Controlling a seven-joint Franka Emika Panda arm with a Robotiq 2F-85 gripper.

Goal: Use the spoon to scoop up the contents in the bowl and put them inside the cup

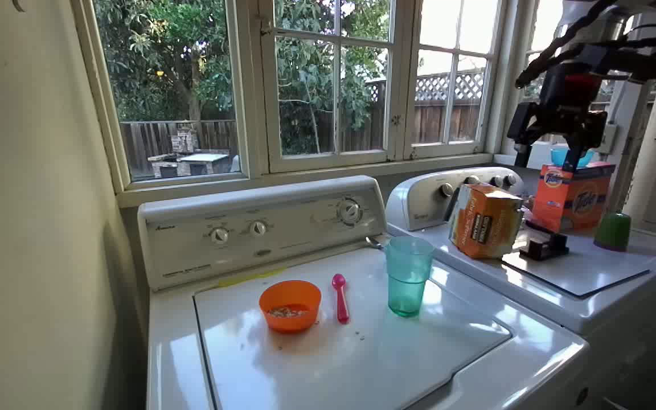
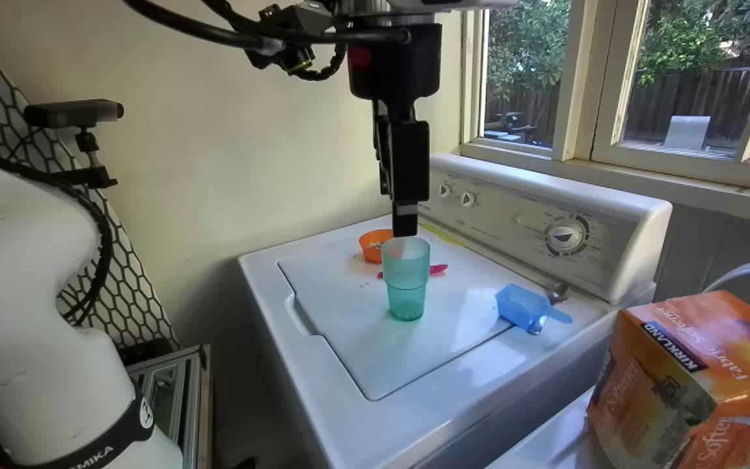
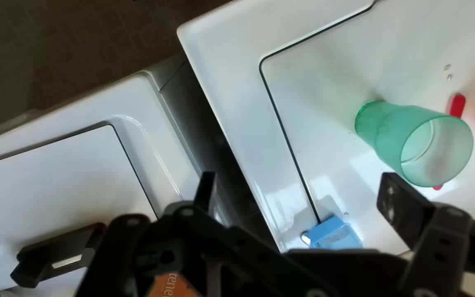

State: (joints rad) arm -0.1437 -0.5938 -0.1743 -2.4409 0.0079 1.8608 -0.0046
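Carrying all three task items: glossy white washing machine with flat lid and knobbed control panel. Up in the air, we see the black two-fingered gripper, its fingers spread wide apart. We note a translucent teal-green plastic tumbler, upright on the lid. Shallow round orange plastic bowl: also upright, well apart from the tumbler. Slim red-pink plastic spoon: lying flat between the two, nearer the bowl, touching neither, scoop end toward the panel. We also log pale flakes inside the bowl, a few loose on the lid.
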